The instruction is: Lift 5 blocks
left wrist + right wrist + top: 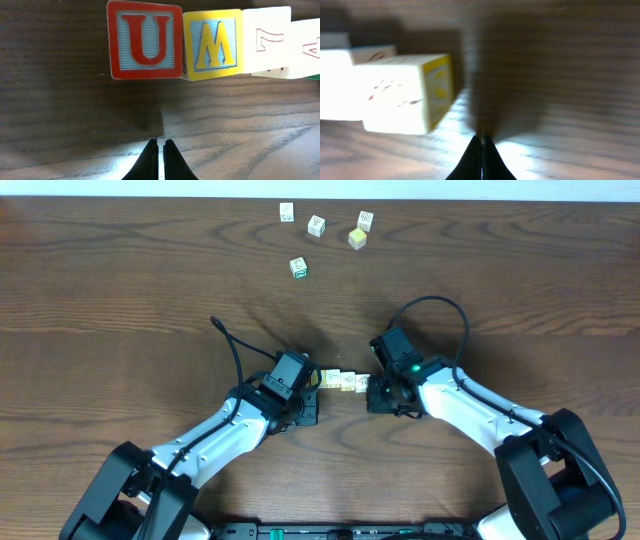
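At mid-table, a row of blocks [342, 381] is lying crosswise, long axis running arm to arm; we are counting five, a red U block [145, 40] ending it. Left gripper [159, 143] and right gripper [481, 138] are flanking it, jaws clenching shut on nothing. Five loose blocks [316, 225] are sitting near the far edge.

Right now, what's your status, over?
Left hand shut, right hand shut. Row of blocks between them. Five spare blocks far back, nothing in the way.

Overhead looks straight down on the whole table [100, 300]. Both wrist views sit low and very close, facing the blocks [200, 42]; all three share that row.
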You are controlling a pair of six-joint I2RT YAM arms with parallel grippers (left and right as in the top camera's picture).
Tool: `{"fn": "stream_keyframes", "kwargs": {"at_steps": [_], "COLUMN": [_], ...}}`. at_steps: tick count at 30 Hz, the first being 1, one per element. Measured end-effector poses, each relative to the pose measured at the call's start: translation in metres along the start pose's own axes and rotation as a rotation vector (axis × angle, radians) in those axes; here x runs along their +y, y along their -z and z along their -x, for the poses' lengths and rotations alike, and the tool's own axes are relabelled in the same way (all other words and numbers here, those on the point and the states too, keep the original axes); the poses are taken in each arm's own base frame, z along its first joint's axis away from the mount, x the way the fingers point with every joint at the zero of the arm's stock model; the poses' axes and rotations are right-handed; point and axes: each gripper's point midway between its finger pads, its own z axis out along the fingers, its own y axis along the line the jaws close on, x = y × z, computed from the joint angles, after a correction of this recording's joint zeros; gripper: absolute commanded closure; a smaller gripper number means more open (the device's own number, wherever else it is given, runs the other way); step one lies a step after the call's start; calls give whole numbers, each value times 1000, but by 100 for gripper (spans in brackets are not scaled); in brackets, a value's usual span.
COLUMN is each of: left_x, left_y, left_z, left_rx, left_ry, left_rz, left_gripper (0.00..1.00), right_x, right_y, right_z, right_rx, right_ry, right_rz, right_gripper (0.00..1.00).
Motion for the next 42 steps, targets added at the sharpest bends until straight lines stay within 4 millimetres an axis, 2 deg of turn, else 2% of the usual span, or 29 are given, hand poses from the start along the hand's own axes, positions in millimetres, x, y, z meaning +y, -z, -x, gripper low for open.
{"fn": "stream_keyframes", "kwargs": {"at_steps": [9, 15, 42], "left_x": [1, 2, 7], "left_y": [0, 0, 0], "left_z": [1, 1, 8], "left_rx": [-4, -7, -43], "left_ry": [0, 0, -1], "left_rz": [7, 11, 44], "left_gripper": [93, 93, 93], "right_x": [30, 42, 58], "right_y": [-1, -1, 3], "right_z": [-16, -8, 13], "right_rx": [32, -9, -99], "right_ry": [76, 90, 103], "right_rz": [71, 109, 172], "right_gripper": [99, 99, 99]}}
